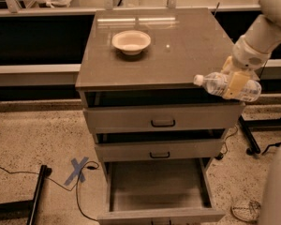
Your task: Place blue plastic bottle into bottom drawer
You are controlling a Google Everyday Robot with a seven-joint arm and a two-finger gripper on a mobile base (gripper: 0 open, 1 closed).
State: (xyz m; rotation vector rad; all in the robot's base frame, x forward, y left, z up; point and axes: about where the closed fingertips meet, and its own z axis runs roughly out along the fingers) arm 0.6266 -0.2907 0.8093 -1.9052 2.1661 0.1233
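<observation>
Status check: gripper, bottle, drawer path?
Gripper shut on blue plastic bottle, held sideways off the cabinet's front right corner. Bottom drawer pulled open, lower left of it. Cream bowl on top, out of the path.

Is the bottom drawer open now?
Open: the deep grey bottom drawer is pulled out, floor showing. The gripper, at the cabinet's right edge, holds the blue-labelled plastic bottle.
</observation>
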